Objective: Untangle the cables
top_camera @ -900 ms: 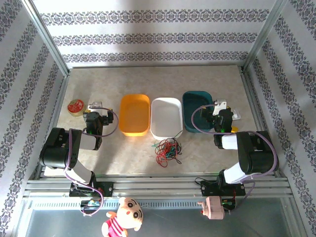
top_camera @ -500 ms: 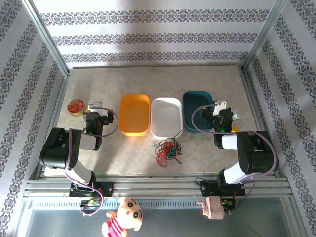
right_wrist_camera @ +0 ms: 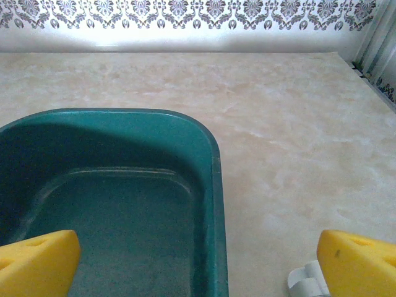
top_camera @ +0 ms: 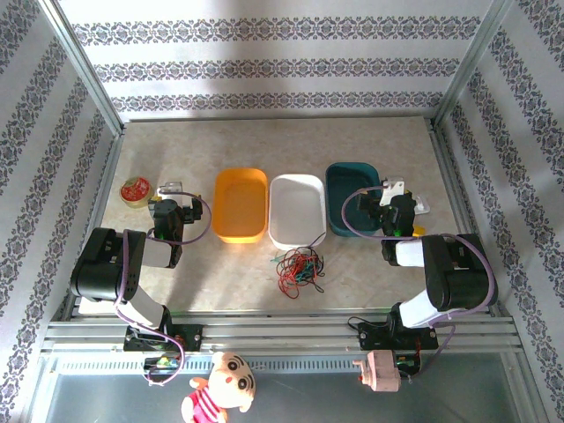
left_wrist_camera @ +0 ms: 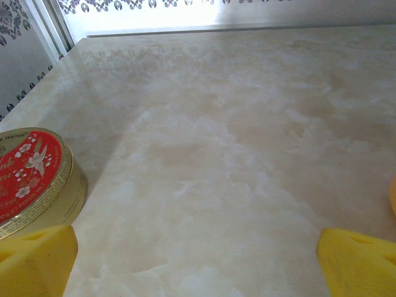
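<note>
Several cables (top_camera: 298,268); individually indistinct

Three trays stand in one row across the middle of the beige marbled table (top_camera: 264,145): an orange tray (top_camera: 240,204) at the left, a white tray (top_camera: 296,210) just beside it, and a dark green tray (top_camera: 348,189) at the right. A round tin (top_camera: 135,190) with a red flowered lid sits near the left edge, well apart from the orange tray, and a small white plastic piece (right_wrist_camera: 306,281) lies just right of the green one. Walls (top_camera: 264,66) with grey ornament stripes close three sides, and below the near rail are a plush animal toy with an orange and cream head and a small pink figure (top_camera: 382,370).
</note>
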